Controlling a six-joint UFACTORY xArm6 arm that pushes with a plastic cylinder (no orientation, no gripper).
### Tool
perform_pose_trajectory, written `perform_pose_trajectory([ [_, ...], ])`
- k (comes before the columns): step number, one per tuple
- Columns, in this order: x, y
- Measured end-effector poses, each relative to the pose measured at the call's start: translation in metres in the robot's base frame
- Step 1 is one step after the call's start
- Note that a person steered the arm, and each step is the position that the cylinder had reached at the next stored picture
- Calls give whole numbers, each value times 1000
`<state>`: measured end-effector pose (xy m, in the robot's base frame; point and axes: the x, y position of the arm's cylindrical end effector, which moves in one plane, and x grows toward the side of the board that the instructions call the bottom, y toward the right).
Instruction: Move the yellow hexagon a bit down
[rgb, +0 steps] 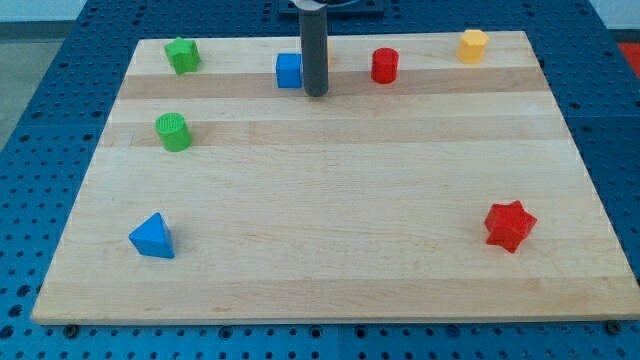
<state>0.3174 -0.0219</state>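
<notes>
Far to the view's right of my tip (316, 94), the yellow hexagon (473, 45) is sitting flat-topped, pale orange-yellow, near the desk (330, 220) top edge. Between them the red cylinder (385, 65) is standing. The blue cube (289, 70) is sitting just left of the end effector, a bare rod holding nothing.

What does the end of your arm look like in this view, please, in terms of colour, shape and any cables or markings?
Only the end of my arm shows: a straight, dark grey cylindrical rod with a plain, smooth surface, ending in my tip, which is blunt and rounded. A bit of dark mount shows at the view's top edge. I see no cables or markings.
</notes>
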Motion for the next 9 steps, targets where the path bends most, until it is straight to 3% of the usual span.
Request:
perform_pose_trajectory([
  [5,-4,244],
  [7,-58,287],
  [9,-108,285],
])
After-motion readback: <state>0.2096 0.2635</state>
